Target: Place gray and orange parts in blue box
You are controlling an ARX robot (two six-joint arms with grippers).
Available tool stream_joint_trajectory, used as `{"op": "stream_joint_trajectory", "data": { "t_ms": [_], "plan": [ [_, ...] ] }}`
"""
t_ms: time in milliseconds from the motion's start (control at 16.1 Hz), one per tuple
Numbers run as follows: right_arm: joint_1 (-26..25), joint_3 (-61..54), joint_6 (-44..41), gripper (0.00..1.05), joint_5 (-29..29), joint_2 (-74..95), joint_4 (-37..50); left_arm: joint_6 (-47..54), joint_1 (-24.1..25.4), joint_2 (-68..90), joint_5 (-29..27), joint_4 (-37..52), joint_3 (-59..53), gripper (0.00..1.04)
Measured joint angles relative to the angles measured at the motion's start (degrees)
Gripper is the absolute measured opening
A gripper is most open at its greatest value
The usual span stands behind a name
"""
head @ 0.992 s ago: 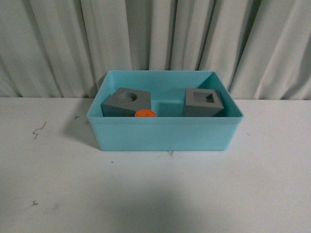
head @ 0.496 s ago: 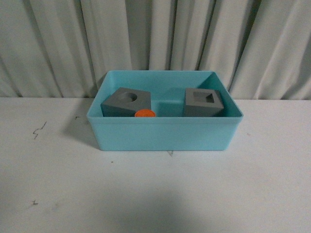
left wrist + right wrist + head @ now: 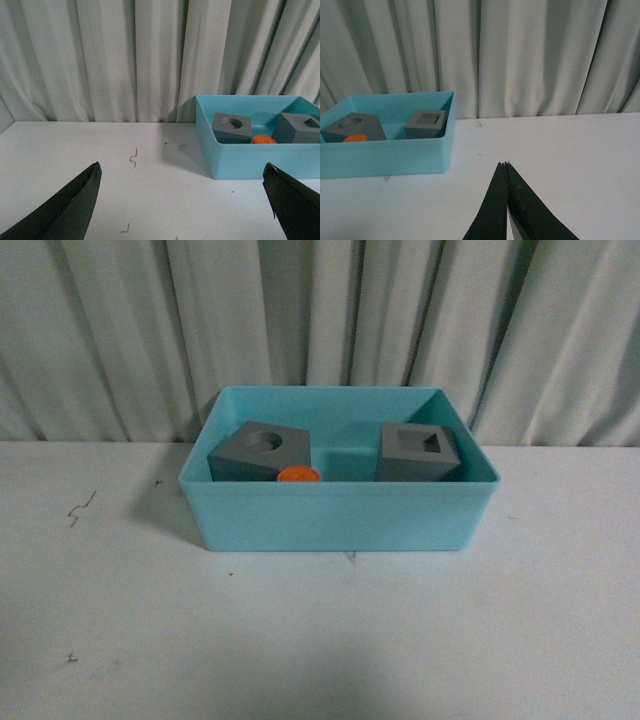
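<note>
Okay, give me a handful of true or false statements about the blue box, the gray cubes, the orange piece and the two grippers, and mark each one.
1. Both gray cubes sit inside the blue box. True: the cube with the round recess and the cube with the rectangular recess are in it.
2. The orange cylinder lies on the table outside the box. False: it is in the box, beside the round-recess cube.
3. The left gripper is open. True.
4. The right gripper holds a cube. False: its fingers are shut together with nothing between them.
5. The two cubes touch each other. False: they stand apart.
</note>
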Motion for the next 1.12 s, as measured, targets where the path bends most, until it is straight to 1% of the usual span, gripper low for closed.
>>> {"op": "stream_joint_trajectory", "data": {
  "t_ms": [186,248,310,434,496,558,682,806,868,1116],
  "plan": [
    [0.00,0.00,0.02,0.02,0.02,0.00,0.57,0.00,0.00,0.00,0.00,-0.04,0.00,0.98],
    [0.00,0.00,0.00,0.06,0.00,0.00,0.55,0.00,0.00,0.00,0.02,-0.02,0.00,0.98],
    [0.00,0.00,0.00,0.19,0.02,0.00,0.55,0.00,0.00,0.00,0.00,-0.04,0.00,0.98],
    [0.00,0.00,0.00,0.37,0.00,0.00,0.55,0.00,0.00,0.00,0.00,-0.04,0.00,0.98],
    [0.00,0.00,0.00,0.50,0.02,0.00,0.55,0.00,0.00,0.00,0.00,-0.04,0.00,0.98],
    [0.00,0.00,0.00,0.59,0.02,0.00,0.55,0.00,0.00,0.00,0.00,-0.04,0.00,0.98],
    [0.00,0.00,0.00,0.83,0.00,0.00,0.55,0.00,0.00,0.00,0.00,-0.04,0.00,0.98],
    [0.00,0.00,0.02,1.00,0.02,0.00,0.55,0.00,0.00,0.00,0.00,-0.04,0.00,0.98],
    [0.00,0.00,0.02,0.97,0.02,0.00,0.55,0.00,0.00,0.00,0.00,-0.04,0.00,0.98],
    [0.00,0.00,0.02,0.98,0.00,0.00,0.55,0.00,0.00,0.00,0.00,-0.04,0.00,0.98]
  ]
}}
